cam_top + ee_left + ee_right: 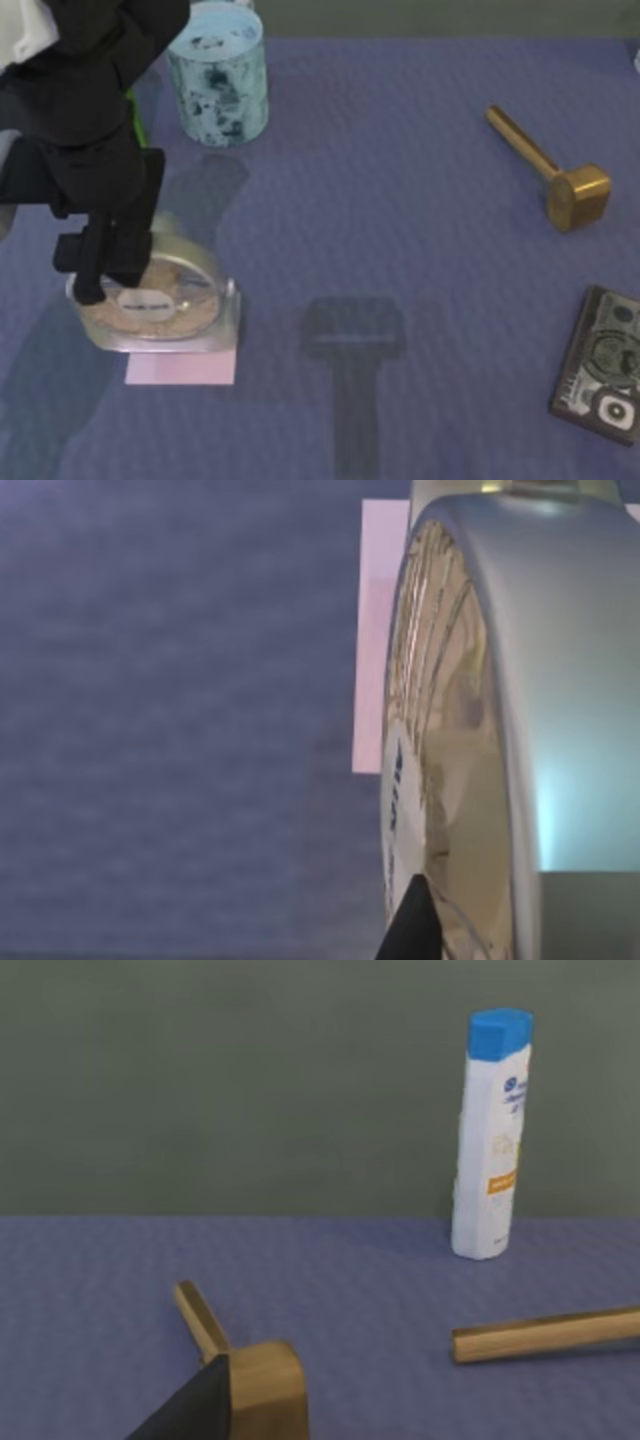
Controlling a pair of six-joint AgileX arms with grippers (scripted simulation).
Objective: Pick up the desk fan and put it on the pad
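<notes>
The desk fan [160,300], shiny silver with a tan round face, is at the table's left, tilted so its face shows from above. It overlaps the far edge of the pale pink pad [182,368]. My left gripper [108,282] comes down from above and is shut on the fan's disc head. In the left wrist view the desk fan [500,730] fills the right part of the frame. One dark fingertip [411,925] lies against its face and the other is hidden behind the disc. A strip of the pad [378,630] shows beyond. My right gripper [195,1410] is outside the top view.
A blue-and-white speckled can [217,75] stands behind the fan. A brass hammer-like tool [555,170] lies at the back right and a dark patterned box [600,365] at the front right. In the right wrist view a white bottle [490,1135] with a blue cap stands by the wall.
</notes>
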